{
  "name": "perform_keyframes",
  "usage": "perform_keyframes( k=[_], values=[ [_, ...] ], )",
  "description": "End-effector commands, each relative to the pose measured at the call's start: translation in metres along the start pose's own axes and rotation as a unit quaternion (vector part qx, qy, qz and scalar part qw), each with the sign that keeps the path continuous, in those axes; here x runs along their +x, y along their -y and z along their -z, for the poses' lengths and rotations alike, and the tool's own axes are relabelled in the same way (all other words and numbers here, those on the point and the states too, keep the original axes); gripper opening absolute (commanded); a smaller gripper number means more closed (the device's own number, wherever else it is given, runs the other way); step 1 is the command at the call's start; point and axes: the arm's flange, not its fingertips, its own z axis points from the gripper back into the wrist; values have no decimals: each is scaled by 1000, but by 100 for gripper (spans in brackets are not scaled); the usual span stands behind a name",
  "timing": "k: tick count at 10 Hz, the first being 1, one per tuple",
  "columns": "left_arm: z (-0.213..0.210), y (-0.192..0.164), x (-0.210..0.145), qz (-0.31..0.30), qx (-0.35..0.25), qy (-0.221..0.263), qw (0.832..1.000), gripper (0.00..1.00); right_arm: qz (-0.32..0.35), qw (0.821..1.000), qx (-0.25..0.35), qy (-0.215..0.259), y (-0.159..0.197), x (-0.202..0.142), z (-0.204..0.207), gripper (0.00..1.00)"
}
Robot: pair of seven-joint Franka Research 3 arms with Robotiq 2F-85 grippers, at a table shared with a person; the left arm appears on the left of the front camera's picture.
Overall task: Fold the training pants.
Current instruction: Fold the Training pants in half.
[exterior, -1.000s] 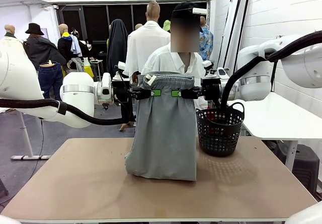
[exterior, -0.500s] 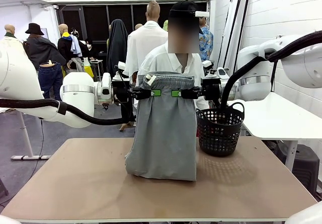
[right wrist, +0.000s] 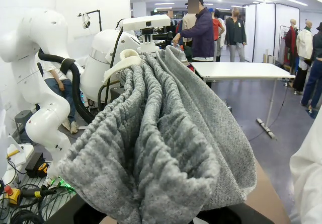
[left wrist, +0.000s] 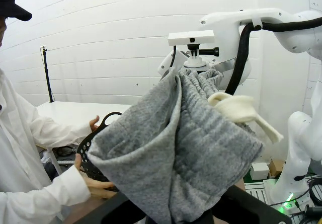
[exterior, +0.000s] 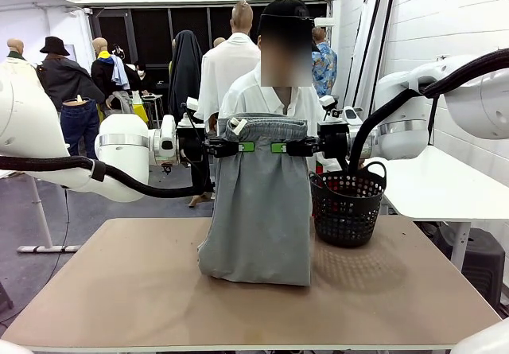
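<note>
The pants [exterior: 261, 203] are held up at frame centre by the waistband, the left gripper [exterior: 241, 146] clamped on its left corner and the right gripper [exterior: 280, 147] clamped on its right corner, fingers closed on the cloth. The hem hangs nearly straight at lower centre. In both wrist views the gathered elastic is seen pinched between the fingers. A basket [exterior: 347, 207] is held just right of the pants by the person's hands [left wrist: 98, 183]. The thick waistband could be lost from one grip if the arms are pulled apart; the hanging cloth could be snagged on the basket when laid down, spoiling the fold
</note>
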Motion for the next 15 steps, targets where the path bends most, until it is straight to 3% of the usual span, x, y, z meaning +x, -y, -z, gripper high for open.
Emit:
perform_keyframes(
  k=[1, 5, 8, 9, 15],
  values=[
    [-3, 1, 3, -2, 3, -2, 1000, 0, 2, 1000, 9, -3, 1, 3, 4, 0],
    [-28, 21, 4, -11, 18, 11, 1000, 0, 13, 999, 36, -22, 2, 8, 21, 0],
    [-32, 23, 1, -9, 29, 23, 999, 0, 11, 999, 19, -27, 5, 5, 37, 0],
    [-29, 19, -5, -1, 20, -4, 1000, 0, 5, 999, 29, -17, -4, 1, 26, 0],
    [-29, 19, -5, -1, 20, -4, 1000, 0, 6, 999, 26, -19, -1, -1, 27, 0]
  ],
)
